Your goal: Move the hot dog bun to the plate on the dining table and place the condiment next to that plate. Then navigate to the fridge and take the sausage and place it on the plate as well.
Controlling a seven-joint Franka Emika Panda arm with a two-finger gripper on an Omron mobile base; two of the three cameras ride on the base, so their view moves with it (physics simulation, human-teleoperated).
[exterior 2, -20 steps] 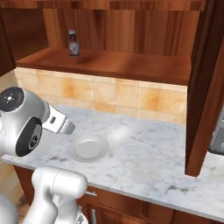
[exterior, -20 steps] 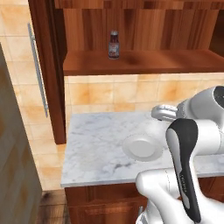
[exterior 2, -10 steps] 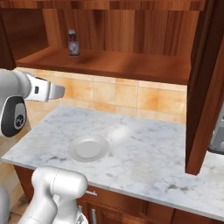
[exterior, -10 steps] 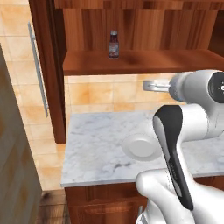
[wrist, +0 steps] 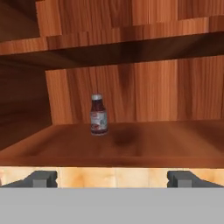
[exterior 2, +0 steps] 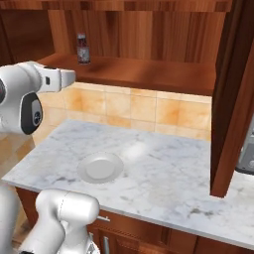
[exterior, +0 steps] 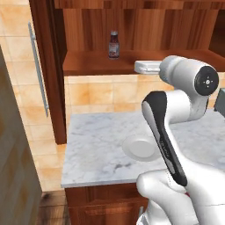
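Note:
The condiment (exterior: pixel 114 44) (exterior 2: pixel 83 48) (wrist: pixel 99 115) is a small bottle with dark red contents, a pale label and a greyish cap. It stands upright on a wooden shelf (exterior: pixel 101 65) (exterior 2: pixel 144 74) (wrist: pixel 131 146) above the tiled backsplash. My gripper (wrist: pixel 113 179) (exterior: pixel 137 67) (exterior 2: pixel 72 78) hovers at shelf height in front of the shelf edge, well short of the bottle. It is open, with nothing between the fingertips (wrist: pixel 43 178). In the hand view the bottle sits slightly left of centre. The hot dog bun, the dining table, the fridge and the sausage are out of view.
A pale whitish round plate (exterior: pixel 140 147) (exterior 2: pixel 100 167) lies on the small marble counter (exterior: pixel 96 145) (exterior 2: pixel 163 178) below the shelf. An open dark wood cabinet door hangs over the counter, with a grey appliance (exterior 2: pixel 246 149) behind it. A second open cabinet door hangs at the left.
The arm has lifted the hand from just above the counter to shelf height and turned it toward the bottle. The bottle and the pale plate have not moved.

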